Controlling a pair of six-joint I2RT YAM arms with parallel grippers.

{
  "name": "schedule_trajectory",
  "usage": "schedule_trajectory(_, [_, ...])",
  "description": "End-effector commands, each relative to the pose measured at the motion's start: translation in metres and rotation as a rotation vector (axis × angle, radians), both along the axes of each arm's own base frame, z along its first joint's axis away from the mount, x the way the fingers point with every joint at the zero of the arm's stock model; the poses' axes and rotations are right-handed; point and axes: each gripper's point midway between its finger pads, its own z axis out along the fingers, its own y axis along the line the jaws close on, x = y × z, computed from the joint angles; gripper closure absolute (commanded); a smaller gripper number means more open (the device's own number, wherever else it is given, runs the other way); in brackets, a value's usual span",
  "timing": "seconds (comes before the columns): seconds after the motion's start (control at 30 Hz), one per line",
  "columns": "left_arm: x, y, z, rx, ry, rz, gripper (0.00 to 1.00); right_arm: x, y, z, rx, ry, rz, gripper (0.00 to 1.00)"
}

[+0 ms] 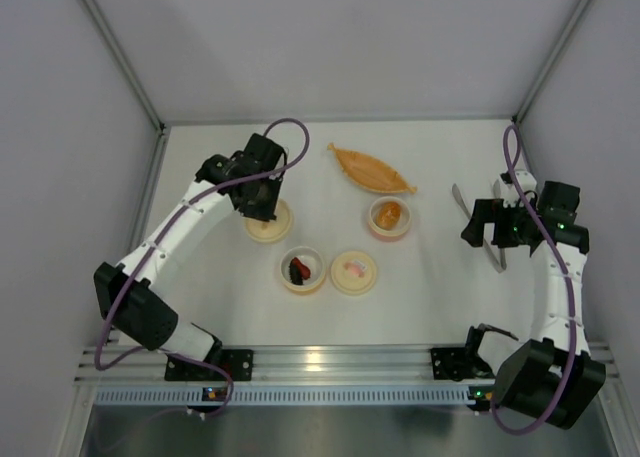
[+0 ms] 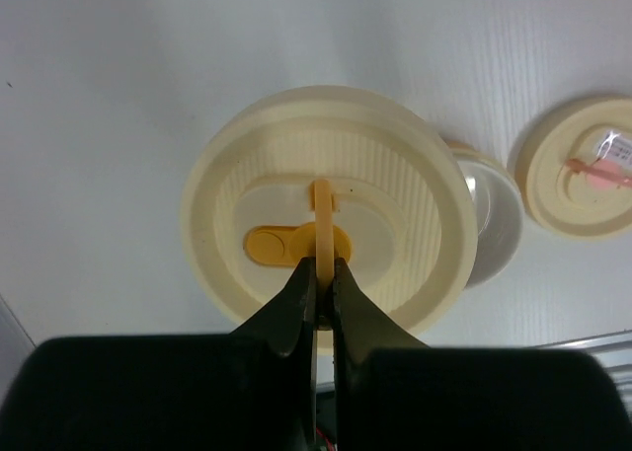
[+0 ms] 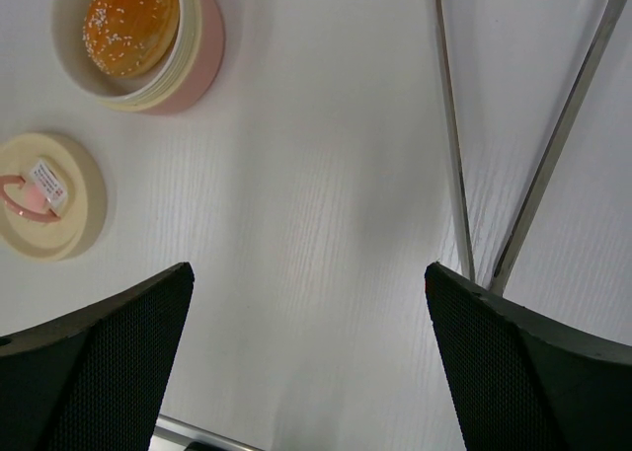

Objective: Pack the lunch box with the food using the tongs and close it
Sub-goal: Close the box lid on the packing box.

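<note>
Cream plastic catches the eye first. At the left of the bench, the left hand is pinched shut on the thin yellow tab that stands up from the cream lid. That tab is the only part slim enough for a 2-finger pinch, so the grip looks meant for carrying the lid by its handle. The lid hangs clear of the bench.

Just right of it sits a small bowl holding the black ridged piece and the dark red piece. It is uncovered, so it can be reached from above. Beside that, a second cream lid with a pink motif lies flat. Behind them is the long orange boat-shaped dish, with nothing in it that I can see. Near it the pink-sided bowl holds the orange-brown lump, also open.

Further right the tongs lie flat on the bench, their 2 thin arms meeting at the near end. The right hand hovers over them with fingers spread wide and nothing held. I read that stance as waiting. My guess is that packing has hardly begun.
</note>
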Motion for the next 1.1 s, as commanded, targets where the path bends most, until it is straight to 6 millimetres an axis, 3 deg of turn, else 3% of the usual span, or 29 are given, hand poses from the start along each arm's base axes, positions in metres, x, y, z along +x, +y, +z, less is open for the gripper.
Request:
schedule_trajectory(0.0, [-0.028, 0.002, -0.022, -0.013, 0.121, 0.03, 1.0, 0.004, 0.004, 0.014, -0.004, -0.032, 0.014, 0.01])
schedule_trajectory(0.17, [-0.05, -0.009, -0.046, -0.087, 0.223, 0.045, 1.0, 0.002, 0.003, 0.008, -0.007, -0.027, 0.005, 0.01])
schedule_trajectory(0.43, [-0.057, -0.025, -0.071, -0.162, 0.301, 0.09, 1.0, 0.002, -0.001, 0.003, -0.025, -0.014, -0.002, 0.01])
schedule_trajectory(0.47, [-0.065, -0.022, -0.082, -0.17, 0.316, 0.115, 1.0, 0.002, -0.001, 0.002, -0.025, -0.014, -0.002, 0.01])
schedule_trajectory(0.5, [-0.065, -0.024, -0.082, -0.209, 0.295, 0.159, 1.0, 0.002, -0.001, 0.002, -0.025, -0.013, -0.002, 0.01])
schedule_trajectory(0.53, [-0.055, -0.03, -0.066, -0.288, 0.189, 0.152, 1.0, 0.002, -0.001, 0.001, -0.024, -0.011, -0.002, 0.01])
schedule_trajectory(0.57, [-0.062, -0.029, -0.075, -0.308, 0.183, 0.152, 1.0, 0.002, -0.001, 0.001, -0.025, -0.013, -0.002, 0.01])
schedule_trajectory(0.63, [-0.058, -0.037, -0.065, -0.364, 0.108, 0.128, 1.0, 0.001, -0.001, 0.0, -0.025, -0.01, -0.003, 0.01])
schedule_trajectory(0.7, [-0.056, -0.043, -0.061, -0.331, 0.079, 0.115, 1.0, 0.001, -0.001, -0.001, -0.027, -0.01, -0.003, 0.01])
schedule_trajectory(0.77, [-0.058, -0.035, -0.077, -0.238, 0.149, 0.152, 1.0, 0.002, -0.001, -0.002, -0.026, -0.009, -0.004, 0.01])
schedule_trajectory(0.87, [-0.057, -0.039, -0.079, -0.218, 0.181, 0.145, 1.0, 0.003, -0.001, -0.002, -0.021, -0.008, -0.004, 0.01])
schedule_trajectory(1.07, [-0.059, -0.051, -0.082, -0.094, 0.132, 0.041, 1.0, 0.002, -0.003, -0.002, -0.033, -0.006, -0.003, 0.0])
